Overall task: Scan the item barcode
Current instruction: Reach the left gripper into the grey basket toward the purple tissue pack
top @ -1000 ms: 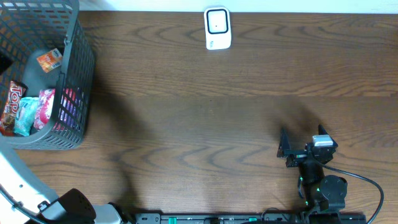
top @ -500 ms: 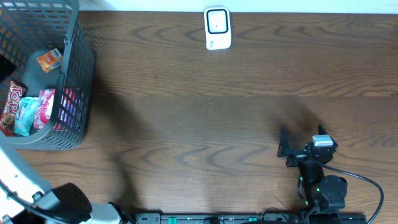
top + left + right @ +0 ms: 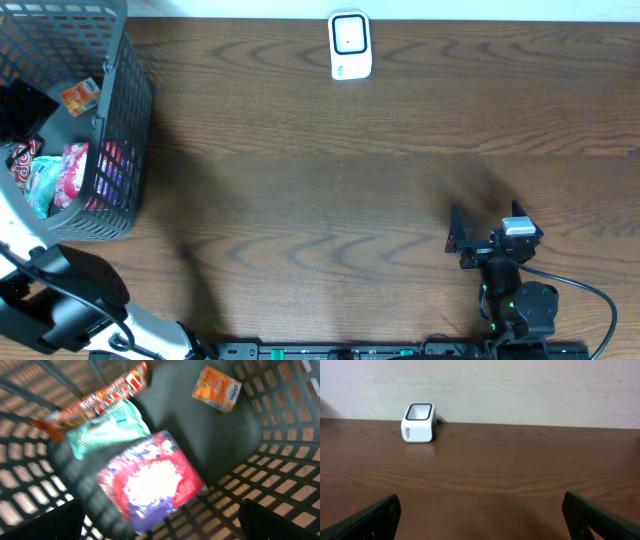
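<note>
The left end effector [image 3: 161,522] hangs inside the grey plastic mesh basket [image 3: 122,120], which stands at the far left corner of the dark wooden tabletop [image 3: 320,170]. Its jaws are spread wide and hold nothing. Its two dark fingers [image 3: 45,520] show only at the lower corners of the left wrist view.

Four snack items lie on the basket floor below it. Nearest the gap between the fingers is a glossy red, white and purple packet [image 3: 150,482], lying flat and skewed. A soft mint-green packet [image 3: 106,427] touches its upper left edge. Beyond that, along the basket wall, lies a long orange-red wrapper [image 3: 102,395] with large white letters (too blurred to read here). A small orange carton [image 3: 216,389] lies apart from those three, toward a far corner of the floor. Whether any item shows its barcode I cannot tell through the blur.

The white box-shaped barcode scanner [image 3: 350,46] stands near the middle of the tabletop's far edge, well apart from the basket, with a dark-framed window on top.

The right end effector [image 3: 482,517] sits low over the tabletop at the near right. Its jaws are wide apart and empty, and it points toward the far edge, with the scanner left of centre in its view.
</note>
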`<state>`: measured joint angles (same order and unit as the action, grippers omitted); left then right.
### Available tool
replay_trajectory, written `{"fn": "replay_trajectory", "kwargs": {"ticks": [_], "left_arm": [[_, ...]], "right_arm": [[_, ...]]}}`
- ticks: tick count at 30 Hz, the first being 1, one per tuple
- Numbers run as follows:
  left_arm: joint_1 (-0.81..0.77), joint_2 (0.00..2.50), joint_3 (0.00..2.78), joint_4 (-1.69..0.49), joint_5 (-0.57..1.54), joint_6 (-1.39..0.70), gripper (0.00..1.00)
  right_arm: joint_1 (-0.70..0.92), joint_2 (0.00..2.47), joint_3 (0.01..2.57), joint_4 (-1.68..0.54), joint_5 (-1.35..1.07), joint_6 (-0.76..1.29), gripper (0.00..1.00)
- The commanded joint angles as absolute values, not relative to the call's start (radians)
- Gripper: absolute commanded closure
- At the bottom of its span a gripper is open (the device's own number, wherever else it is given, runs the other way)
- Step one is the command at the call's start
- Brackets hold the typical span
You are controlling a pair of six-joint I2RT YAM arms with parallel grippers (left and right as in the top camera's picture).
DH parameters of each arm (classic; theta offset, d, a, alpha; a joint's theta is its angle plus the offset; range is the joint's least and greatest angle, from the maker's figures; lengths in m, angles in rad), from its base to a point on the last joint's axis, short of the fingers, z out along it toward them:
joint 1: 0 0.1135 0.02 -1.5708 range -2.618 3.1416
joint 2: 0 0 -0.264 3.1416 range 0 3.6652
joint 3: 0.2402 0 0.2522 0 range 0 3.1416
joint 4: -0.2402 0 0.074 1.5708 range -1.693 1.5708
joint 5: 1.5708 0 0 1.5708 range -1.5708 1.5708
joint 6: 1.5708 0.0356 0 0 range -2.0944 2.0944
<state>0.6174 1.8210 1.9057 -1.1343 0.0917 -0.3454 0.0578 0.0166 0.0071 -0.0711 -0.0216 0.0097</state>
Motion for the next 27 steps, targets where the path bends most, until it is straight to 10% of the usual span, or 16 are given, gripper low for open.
{"fn": "replay_trajectory", "kwargs": {"ticks": [1,27], "left_arm": [[0.606,1.861,1.901,-1.141,0.142,-0.398,0.02],[0.467,2.123,1.901,-1.134,-0.177,-0.607,0.01]], "right_arm": [[0.066,0.013,0.006,-0.076,-0.013,-0.005,0.01],[0.066,0.013,0.006,-0.076,-0.013,-0.005,0.01]]}}
